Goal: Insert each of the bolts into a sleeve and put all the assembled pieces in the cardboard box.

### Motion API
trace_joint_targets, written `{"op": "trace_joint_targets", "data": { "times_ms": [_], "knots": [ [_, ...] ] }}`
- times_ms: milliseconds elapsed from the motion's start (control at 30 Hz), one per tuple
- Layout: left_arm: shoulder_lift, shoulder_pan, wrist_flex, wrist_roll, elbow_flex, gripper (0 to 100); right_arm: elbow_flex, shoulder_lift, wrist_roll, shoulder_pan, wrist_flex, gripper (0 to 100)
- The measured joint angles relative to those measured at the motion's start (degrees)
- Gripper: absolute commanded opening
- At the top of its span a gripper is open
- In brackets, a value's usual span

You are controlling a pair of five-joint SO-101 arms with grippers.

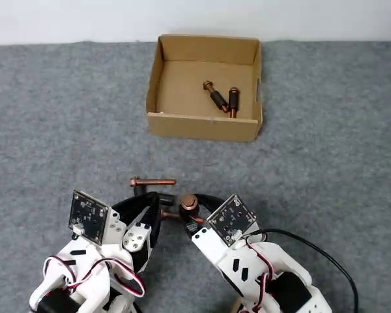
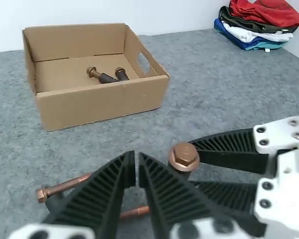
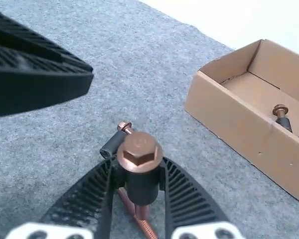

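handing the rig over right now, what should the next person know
Left gripper: shut, empty, well above the carpet.
Right gripper: shut on an upright bolt in a sleeve.
Done: two assembled pieces lie in the cardboard box.
To do: box the held piece; sleeve the loose bolt ahead of the grippers and the second bolt under the right gripper; a black sleeve lies beside that one.

Two sleeved bolts (image 1: 216, 98) are lying in the box (image 1: 202, 127). Another bolt (image 1: 153, 182) is lying on the table (image 1: 52, 130), before the box.
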Motion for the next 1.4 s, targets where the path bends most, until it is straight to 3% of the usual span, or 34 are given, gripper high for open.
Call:
{"op": "trace_joint_targets", "data": {
  "times_ms": [233, 367, 500, 800, 967, 1400],
  "knots": [
    [0.0, -12.8, -1.7, -0.1, 9.3, 0, 0.0, 0.0, -2.7, 6.9, 7.9, 0.8],
    [0.0, -20.1, -4.9, -6.8, 17.1, 0, 0.0, 0.0, -6.9, 13.6, 10.3, 0.8],
    [0.2, -23.7, -7.6, -14.2, 23.2, 0, -1.6, 1.0, -8.4, 18.1, 13.8, 0.8],
    [0.2, -25.7, -13.7, -15.5, 29.0, 0, -19.3, 20.4, -12.0, 18.8, 18.0, 0.8],
    [0.2, -25.7, -14.1, -15.5, 29.0, 0, -26.5, 35.9, -12.1, 19.1, 9.5, 0.8],
    [0.2, -27.7, -12.0, -15.6, 29.1, 1, -33.8, 66.1, -9.5, 21.9, -29.5, 0.8]
  ]
}}
